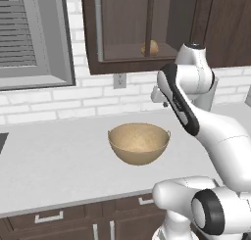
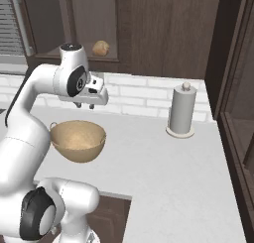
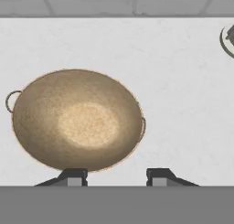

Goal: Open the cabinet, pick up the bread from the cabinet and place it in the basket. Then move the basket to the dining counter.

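Small round golden-brown bread roll (image 1: pixel 150 48) sits on the shelf inside the dark brown glass-doored wall cabinet (image 1: pixel 127 33), doors closed. Tan woven bowl-shaped basket (image 3: pixel 77 119) stands empty on the light grey bench (image 1: pixel 54 160) below. Tool (image 3: pixel 116 176) hovers above the bench (fingers spread apart, holding nothing), beside the basket.

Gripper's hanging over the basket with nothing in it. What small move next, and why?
Probably lower the open gripper onto the basket to grasp it: the bread sits behind the cabinet's glass door, which looks closed, and the basket is empty.
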